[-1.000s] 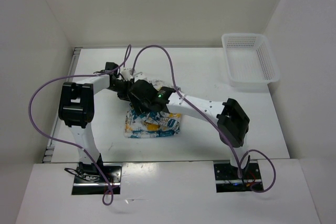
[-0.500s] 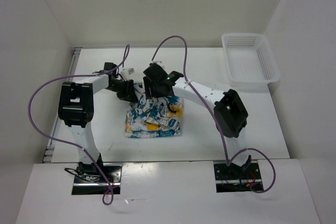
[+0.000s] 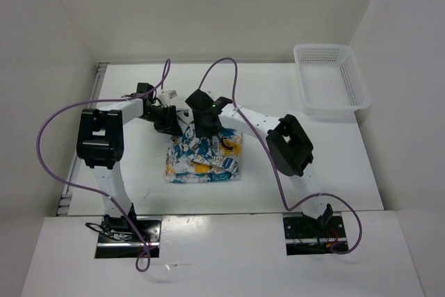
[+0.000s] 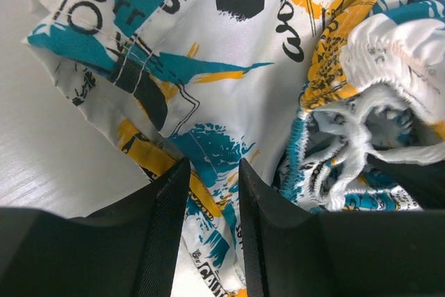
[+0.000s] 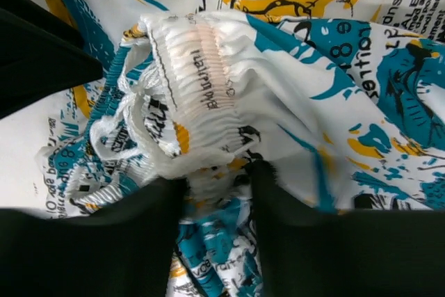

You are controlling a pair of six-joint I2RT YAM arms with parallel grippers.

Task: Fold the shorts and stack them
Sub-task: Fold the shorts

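Shorts of soft white fabric, teal-orange-black print: left gripper is part open over them; right gripper straddles the elastic waistband, grip unclear; I'd close fully before lifting.

The jaws are part open over a fold of shorts.

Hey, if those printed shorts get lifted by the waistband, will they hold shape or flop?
Likely floppy: the shorts lie crumpled in soft folds. The gathered waistband probably stretches and bunches. The loose drawstring may dangle or snag.
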